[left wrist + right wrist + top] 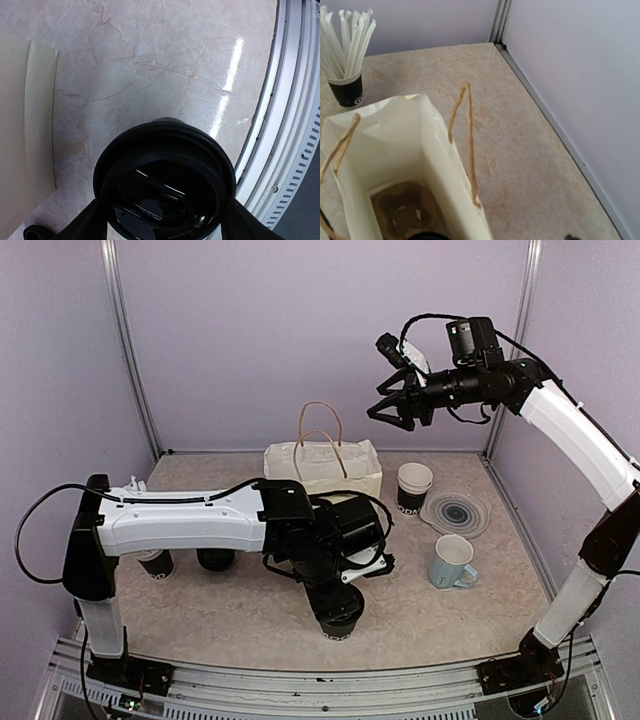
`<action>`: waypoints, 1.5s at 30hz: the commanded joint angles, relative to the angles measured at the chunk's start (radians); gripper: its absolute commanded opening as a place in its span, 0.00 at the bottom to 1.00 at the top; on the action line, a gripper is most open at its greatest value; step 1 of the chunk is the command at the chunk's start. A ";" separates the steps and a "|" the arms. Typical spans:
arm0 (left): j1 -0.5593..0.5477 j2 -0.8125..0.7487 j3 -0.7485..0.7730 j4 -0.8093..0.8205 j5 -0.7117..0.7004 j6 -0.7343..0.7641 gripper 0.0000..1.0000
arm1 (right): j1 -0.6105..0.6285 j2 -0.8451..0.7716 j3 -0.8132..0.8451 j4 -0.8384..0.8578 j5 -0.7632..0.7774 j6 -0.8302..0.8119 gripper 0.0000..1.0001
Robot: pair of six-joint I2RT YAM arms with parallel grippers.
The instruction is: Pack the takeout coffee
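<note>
- The lidded coffee cup (338,624) is largely covered by the left claw (165,202) in the top view. In the left wrist view its lid is cut off by the lower edge.
- The fingers (82,227) are seen on either side of the lid, at its rim. Whether it is grasped cannot be told.
- A dark cup and a round black object toward the table's (500,580) left edge are half hidden behind the left arm.
- Inside the paper bag (390,130) a brown cup carrier (402,212) is seen, and a black shape below it is cut off.
- The lidded coffee cup is stood near the middle of the table's near edge, directly beneath the left claw.
- A lidless cup (413,485) is stood just right of the bag.
- The right claw (398,408) is raised high over the far edge, released and with nothing in it.
</note>
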 commanded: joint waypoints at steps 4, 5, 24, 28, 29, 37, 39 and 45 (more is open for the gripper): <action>-0.007 0.012 0.052 -0.050 0.032 -0.001 0.65 | -0.008 0.006 0.015 -0.010 0.006 -0.044 0.72; -0.010 -0.001 0.059 -0.053 0.030 -0.008 0.65 | -0.008 0.014 0.028 -0.025 0.006 -0.056 0.72; -0.155 -0.360 0.494 -0.241 -0.329 -0.224 0.63 | -0.002 0.299 0.276 -0.247 -0.165 -0.219 0.67; -0.129 -0.397 0.534 -0.232 -0.480 -0.212 0.63 | -0.001 0.344 0.316 -0.232 -0.193 -0.193 0.64; -0.116 -0.405 0.534 -0.215 -0.499 -0.203 0.63 | -0.001 0.352 0.323 -0.228 -0.200 -0.189 0.64; 0.179 -0.488 0.428 0.000 -0.448 -0.178 0.61 | 0.007 0.421 0.381 -0.211 -0.255 -0.156 0.56; 0.257 -0.498 0.385 0.043 -0.406 -0.184 0.59 | 0.011 0.439 0.399 -0.209 -0.257 -0.146 0.52; 0.411 -0.473 0.283 0.155 -0.220 -0.164 0.58 | 0.023 0.472 0.434 -0.205 -0.272 -0.116 0.29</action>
